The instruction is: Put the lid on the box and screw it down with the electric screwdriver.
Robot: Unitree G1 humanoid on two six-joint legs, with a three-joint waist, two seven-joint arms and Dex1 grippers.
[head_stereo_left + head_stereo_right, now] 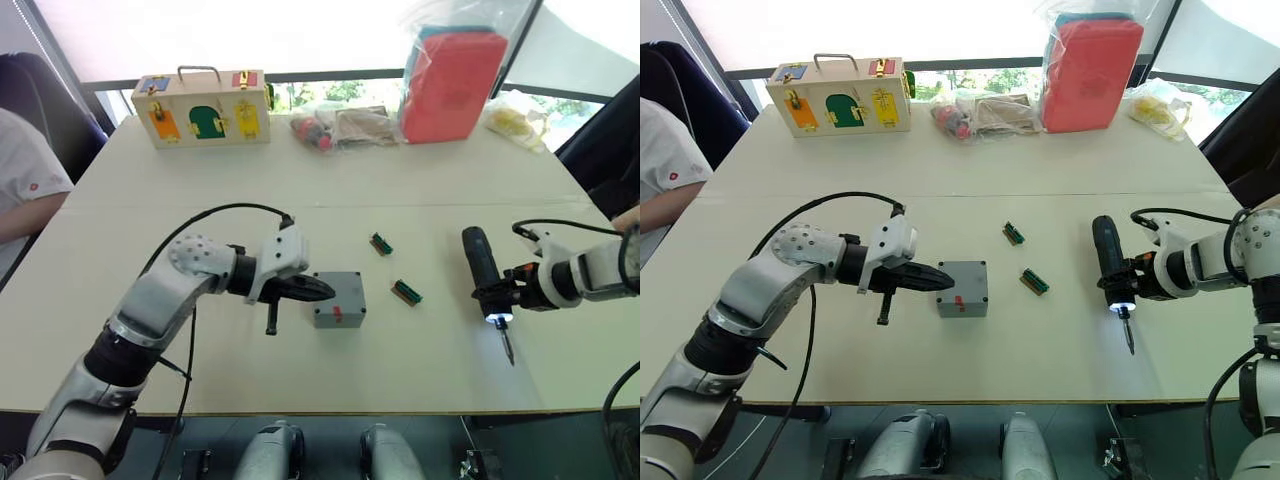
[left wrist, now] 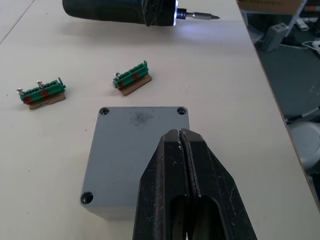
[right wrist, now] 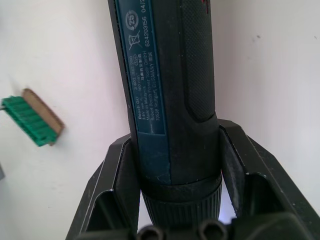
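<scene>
On the pale desk (image 1: 420, 380), lid seated on box.
My left pincer (image 2: 182, 142), pinched together, hovers over the square grey plastic lid (image 2: 135, 150); my right pincer (image 3: 175, 165) is opening around the black cylindrical electric screwdriver (image 1: 484, 270).

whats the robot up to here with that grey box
The lid already sits on the grey box mid-table. The left gripper, fingers shut, hovers over the lid's top. The right gripper is opening around the electric screwdriver, light on, off to the box's right and apart from it. Two green terminal blocks lie between them.
</scene>
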